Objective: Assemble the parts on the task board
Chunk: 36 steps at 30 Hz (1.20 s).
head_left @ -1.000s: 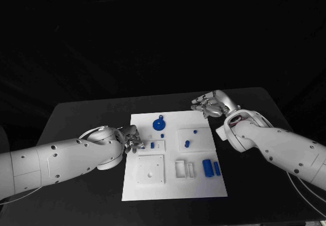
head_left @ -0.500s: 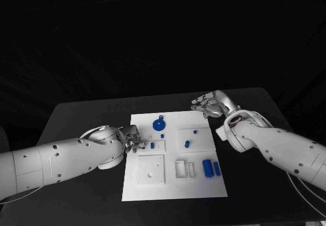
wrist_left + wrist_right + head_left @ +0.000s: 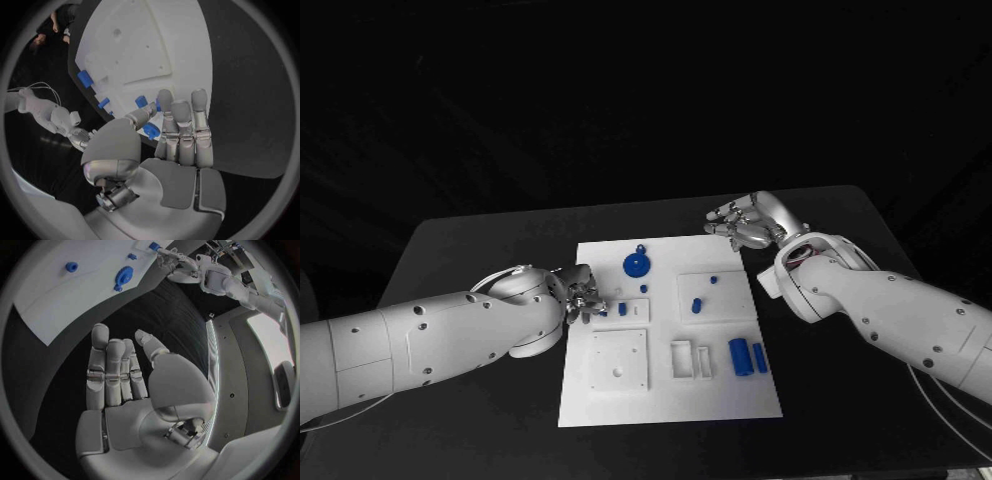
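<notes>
- Left robot hand: at the 9 o'clock edge of the task board; in the left wrist view its thumb and fingers pinch a small blue part over the board's edge.
- Task board: white plate at the centre of the black desk, long axis running 12 to 6 o'clock.
- Round blue part: lies at the board's 11 o'clock area, well apart from the pinched piece.
- Two small blue parts: sit on a raised white block near the board's centre, toward 1 o'clock.
- Two blue cylinders: lie side by side at the board's 4 o'clock area, just beside an open white holder.
- Square white plate: occupies the board's 7 o'clock area.
- Right robot hand: hovers at the board's 1 o'clock corner; the right wrist view shows its fingers extended and released, grasping nothing, above the dark desk.
</notes>
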Motion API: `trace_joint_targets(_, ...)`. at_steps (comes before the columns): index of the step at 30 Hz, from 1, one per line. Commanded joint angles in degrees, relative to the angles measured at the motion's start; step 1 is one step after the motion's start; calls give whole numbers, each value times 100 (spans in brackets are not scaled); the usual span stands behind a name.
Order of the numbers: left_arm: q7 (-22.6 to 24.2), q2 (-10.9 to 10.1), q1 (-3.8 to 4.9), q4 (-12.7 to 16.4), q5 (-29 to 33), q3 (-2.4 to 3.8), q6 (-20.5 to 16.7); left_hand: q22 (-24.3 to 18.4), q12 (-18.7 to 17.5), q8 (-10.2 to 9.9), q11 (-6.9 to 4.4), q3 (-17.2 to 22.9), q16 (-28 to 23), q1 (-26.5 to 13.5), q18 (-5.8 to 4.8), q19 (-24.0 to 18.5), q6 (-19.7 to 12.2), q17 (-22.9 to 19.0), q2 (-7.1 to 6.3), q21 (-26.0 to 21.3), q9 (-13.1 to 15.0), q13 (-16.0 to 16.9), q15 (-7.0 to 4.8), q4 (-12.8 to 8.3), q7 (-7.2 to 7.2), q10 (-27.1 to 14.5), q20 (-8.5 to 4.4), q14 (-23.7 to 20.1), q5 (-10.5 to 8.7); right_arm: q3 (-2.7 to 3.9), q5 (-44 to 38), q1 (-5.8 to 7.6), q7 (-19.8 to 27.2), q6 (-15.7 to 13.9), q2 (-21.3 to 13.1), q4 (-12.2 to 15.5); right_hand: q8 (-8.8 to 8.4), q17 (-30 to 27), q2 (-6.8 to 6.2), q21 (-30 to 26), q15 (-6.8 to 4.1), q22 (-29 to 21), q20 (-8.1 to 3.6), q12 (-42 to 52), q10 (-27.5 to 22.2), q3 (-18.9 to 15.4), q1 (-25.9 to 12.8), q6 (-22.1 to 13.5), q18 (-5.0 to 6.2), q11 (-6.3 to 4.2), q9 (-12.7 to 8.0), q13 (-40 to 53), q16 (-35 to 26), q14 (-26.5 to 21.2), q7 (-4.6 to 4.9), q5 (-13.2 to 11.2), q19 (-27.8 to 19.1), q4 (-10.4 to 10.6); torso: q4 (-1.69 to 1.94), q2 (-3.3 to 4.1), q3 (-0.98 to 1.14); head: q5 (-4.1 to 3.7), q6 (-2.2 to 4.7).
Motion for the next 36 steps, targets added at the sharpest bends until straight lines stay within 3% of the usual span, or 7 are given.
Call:
trace_joint_targets(1,38,63,-47,8,92,-31,199,52,-18,-42,-5,313,14,94,-16,58,396,9,-10,-61,-3,1,-5,-337,-391,37,-10,53,16,2,-5,-4,57,61,-2,9,-18,6,-46,-27,-30,66,-33,-38,22,38,-16,45,77,-16,-1,-5,-2,-4,12,19,91,-4,-4,1,3,-4,3)
trace_joint_targets(11,54,76,-47,15,105,-31,187,69,-19,-30,-10,247,12,100,-24,98,443,19,-38,-118,7,4,-7,-307,-410,69,-12,75,15,2,-5,-4,57,59,-6,7,-18,6,-46,-27,-30,66,-33,-38,22,38,-16,45,77,-16,-1,-5,-2,-4,12,19,91,-4,2,-1,1,-15,0)
trace_joint_targets(20,66,66,-47,14,107,-32,139,69,-25,-39,-30,-25,-3,115,-62,168,497,43,-153,-248,14,16,-18,-91,-456,99,-22,103,19,2,-5,-5,61,56,-2,-2,-18,6,-46,-27,-30,66,-33,-38,22,38,-16,45,77,-16,-1,-5,-2,-4,12,19,91,-4,2,1,-1,-20,-1)
trace_joint_targets(36,86,59,-47,15,122,-32,129,78,-24,-81,-38,-306,-13,101,-85,216,534,63,-293,-362,-3,29,-22,83,-488,97,-26,104,66,2,1,-8,64,54,7,-9,-19,5,-52,-28,-30,64,-32,-43,22,45,-26,38,78,-15,-2,-9,-8,-4,14,30,92,-5,1,1,-2,-13,-9)
